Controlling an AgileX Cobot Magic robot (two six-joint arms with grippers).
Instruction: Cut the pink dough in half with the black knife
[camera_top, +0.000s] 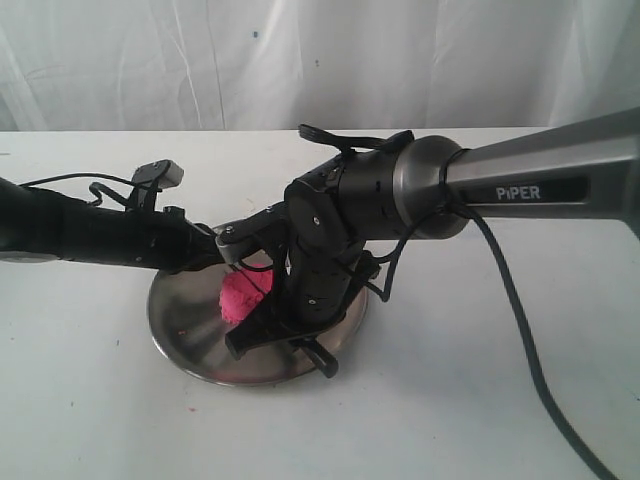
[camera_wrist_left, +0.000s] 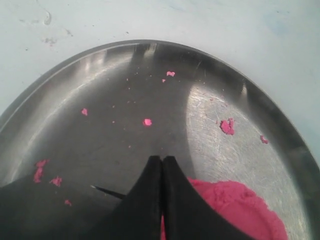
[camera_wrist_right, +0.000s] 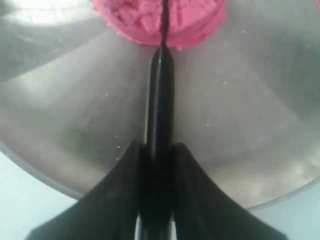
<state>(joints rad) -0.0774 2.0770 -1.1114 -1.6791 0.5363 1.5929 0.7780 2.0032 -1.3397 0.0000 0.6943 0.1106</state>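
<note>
1. Dough (camera_wrist_right: 132, 17), pink, sits on steel plate (camera_wrist_right: 70, 115), black knife (camera_wrist_right: 160, 95) sunk into its middle.
2. Right gripper (camera_wrist_right: 159, 150) pinches knife handle.
3. Left gripper (camera_wrist_left: 162, 160) pressed together, seemingly touching dough's edge.

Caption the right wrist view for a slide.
Right gripper clamps the knife, its blade sunk in a slit in the pink dough on the steel plate.

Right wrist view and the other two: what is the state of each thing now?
Plate: flat on the table, pink crumbs scattered on it.
Dough: one lump on the plate, slit down its middle.
Knife: blade in the dough's slit, handle gripped.
Right gripper: shut on the knife.
Left gripper: shut, empty, beside the dough.
</note>
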